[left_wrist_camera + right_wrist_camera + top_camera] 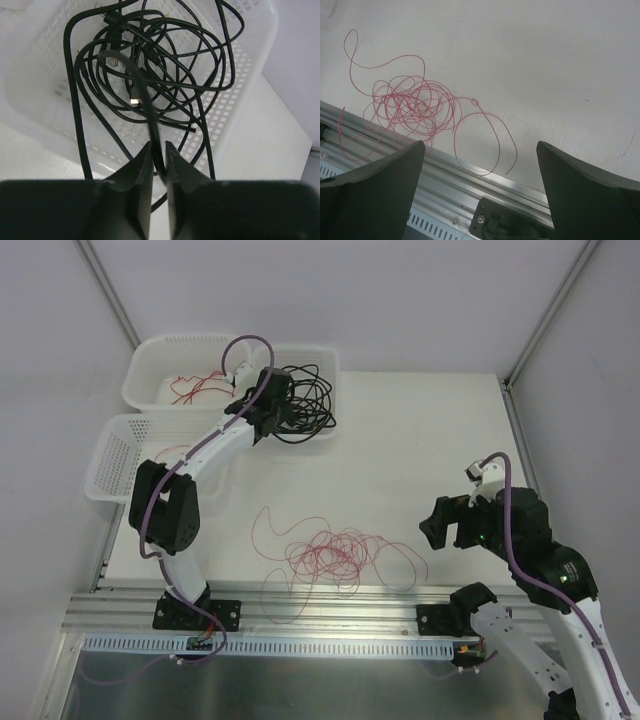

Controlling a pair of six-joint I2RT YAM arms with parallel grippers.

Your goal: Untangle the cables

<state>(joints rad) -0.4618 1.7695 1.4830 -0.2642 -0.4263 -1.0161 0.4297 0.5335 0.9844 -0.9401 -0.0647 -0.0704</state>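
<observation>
Left wrist view puts me right over the white basket (250,75). The left gripper (158,147) has its fingers drawn in to a narrow slit, and one strand of the black cables (150,115) runs up between them, so I read it as clenched on that strand. The rest of the black bundle lies looped in the basket, a small plug end showing near the middle, with a couple of loops hanging over the near wall.

From the top external view, a few red wires (190,388) lie in another basket just left of that one, apart from the black loops. A third basket (110,455) sits just in front of it on the left. The bigger red tangle (325,558) is spread on the table (420,440) near the front edge, some strands trailing over the aluminium rail (330,605).

The right gripper (450,535) hangs above the table to the right of that tangle, jaws spread wide and gripping nothing.
</observation>
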